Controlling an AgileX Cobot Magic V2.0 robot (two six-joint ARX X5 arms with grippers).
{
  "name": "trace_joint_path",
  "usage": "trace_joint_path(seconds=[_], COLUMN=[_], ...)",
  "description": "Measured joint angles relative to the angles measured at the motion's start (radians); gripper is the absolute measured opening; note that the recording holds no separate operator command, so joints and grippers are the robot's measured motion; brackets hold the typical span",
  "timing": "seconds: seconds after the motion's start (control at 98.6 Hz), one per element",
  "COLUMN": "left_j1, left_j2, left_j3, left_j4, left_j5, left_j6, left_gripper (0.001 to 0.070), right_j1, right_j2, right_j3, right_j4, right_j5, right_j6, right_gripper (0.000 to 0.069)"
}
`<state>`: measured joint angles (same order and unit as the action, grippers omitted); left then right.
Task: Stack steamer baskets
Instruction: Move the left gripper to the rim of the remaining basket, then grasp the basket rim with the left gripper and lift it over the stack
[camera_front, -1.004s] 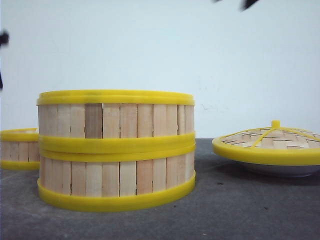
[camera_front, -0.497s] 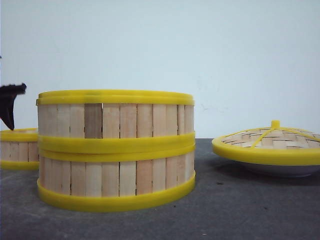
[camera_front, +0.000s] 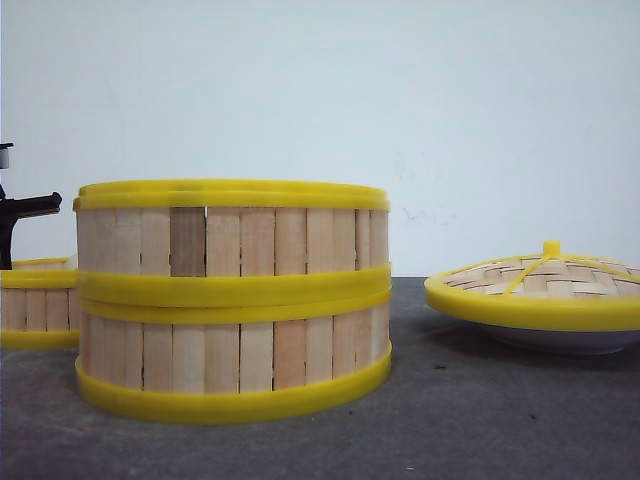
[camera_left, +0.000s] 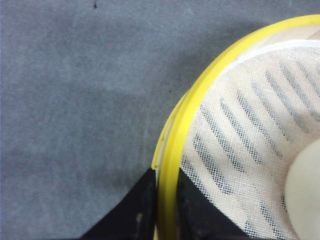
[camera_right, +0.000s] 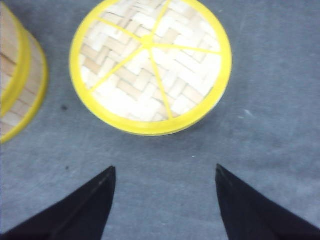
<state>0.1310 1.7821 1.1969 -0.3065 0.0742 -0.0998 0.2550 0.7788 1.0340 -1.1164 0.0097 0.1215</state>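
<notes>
Two steamer baskets sit stacked one on the other on a dark grey worktop (camera_front: 480, 420): the top basket (camera_front: 232, 232) rests squarely on the bottom basket (camera_front: 234, 352). A third basket (camera_front: 38, 302) stands alone on the worktop, partly hidden behind the stack.

The left pincer (camera_left: 165, 207) is at this third basket. Its two black fingers (camera_left: 137, 210) straddle the yellow rim (camera_left: 185, 120), one outside the wall and one inside, both touching it, so the left pincer is clenched on the basket's edge. Beyond the inner finger, white mesh lines the basket floor, and a pale round shape, too blurred to name, lies further in.

The right pincer (camera_right: 165, 200) hangs released, fingers wide apart, above bare worktop. Ahead of its fingertips lies a woven lid (camera_right: 151, 65), well apart from them. The stack's edge shows beside the lid.
</notes>
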Motion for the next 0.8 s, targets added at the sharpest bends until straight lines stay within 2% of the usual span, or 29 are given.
trace_joint_path(seconds=[0.304, 0.375, 0.538, 0.73, 0.801], left_j1=[0.004, 0.006, 0.007, 0.002, -0.008], left_j2=[0.006, -0.004, -0.077, -0.209, -0.256], left_j3=[0.197, 0.243, 0.298, 0.320, 0.320], left_j4=[-0.186, -0.226, -0.299, -0.347, -0.380], left_j5=[0.003, 0.019, 0.091, 0.230, 0.262], left_j6=[0.063, 0.066, 0.076, 0.080, 0.080], left_gripper=[0.0027, 0.0027, 0.0027, 0.0027, 0.0027], right_j1=[0.000, 0.000, 0.000, 0.000, 0.000], right_j2=[0.000, 0.000, 0.000, 0.000, 0.000], right_j3=[0.000, 0.000, 0.000, 0.000, 0.000], right_j4=[0.000, 0.003, 0.005, 0.006, 0.006], right_j5=[-0.013, -0.013, -0.013, -0.013, -0.013], right_j6=[0.006, 0.006, 0.006, 0.006, 0.005], right_gripper=[0.0390, 0.0390, 0.0390, 0.0390, 0.0390])
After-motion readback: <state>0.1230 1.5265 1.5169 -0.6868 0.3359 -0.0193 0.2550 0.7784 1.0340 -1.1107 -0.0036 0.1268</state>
